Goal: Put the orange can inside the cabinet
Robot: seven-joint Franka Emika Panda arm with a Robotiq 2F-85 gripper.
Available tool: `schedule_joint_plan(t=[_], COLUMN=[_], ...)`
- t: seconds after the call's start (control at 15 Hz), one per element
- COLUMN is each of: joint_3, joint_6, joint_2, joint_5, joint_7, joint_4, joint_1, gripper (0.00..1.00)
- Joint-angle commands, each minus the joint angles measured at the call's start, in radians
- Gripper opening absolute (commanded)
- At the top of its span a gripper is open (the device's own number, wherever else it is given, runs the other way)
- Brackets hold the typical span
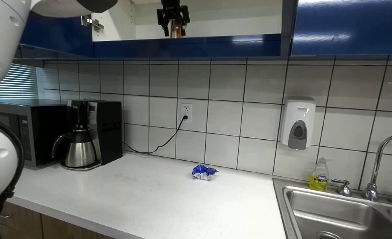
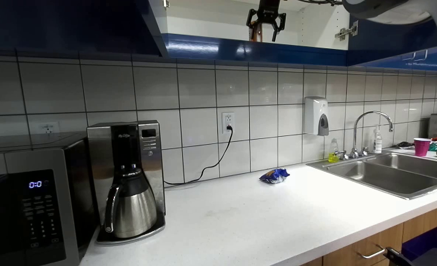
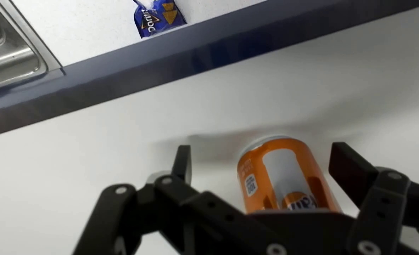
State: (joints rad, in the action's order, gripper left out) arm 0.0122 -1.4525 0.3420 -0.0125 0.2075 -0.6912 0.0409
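The orange can (image 3: 280, 173) sits between my gripper's two fingers, above the pale cabinet floor. My gripper (image 3: 262, 150) is open, with a visible gap on each side of the can. The can's lower edge is hidden behind the cabinet's front edge in both exterior views, where the can (image 1: 176, 29) (image 2: 256, 33) shows under the gripper (image 1: 175, 33) (image 2: 263, 35). The cabinet (image 1: 189, 46) is open, with a blue front edge (image 2: 255, 48) and a pale interior; that edge also crosses the wrist view (image 3: 195, 60). Gripper and can are inside the cabinet opening.
An open blue door (image 1: 60, 36) hangs on hinges beside the opening. Below are the counter (image 1: 143, 196), a crumpled blue wrapper (image 1: 203, 172), a coffee maker (image 2: 129, 199), a microwave (image 2: 41, 203) and a sink (image 1: 279, 192). A soap dispenser (image 1: 298, 122) is on the wall.
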Motion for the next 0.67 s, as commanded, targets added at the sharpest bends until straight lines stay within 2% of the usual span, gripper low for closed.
schedule_joint_plan(t=[0.0, 0.4, 0.6], joint_3=[-0.004, 0.001, 0.004], joint_6=[-0.017, -0.05, -0.09], joint_2=[-0.073, -0.168, -0.243], joint_5=[0.028, 0.033, 0.034], joint_7=[-0.056, -0.1, -0.127], joint_4=[-0.103, -0.245, -0.358], joint_1=[0.027, 0.045, 0.044], gripper=[1.0, 1.0, 1.0])
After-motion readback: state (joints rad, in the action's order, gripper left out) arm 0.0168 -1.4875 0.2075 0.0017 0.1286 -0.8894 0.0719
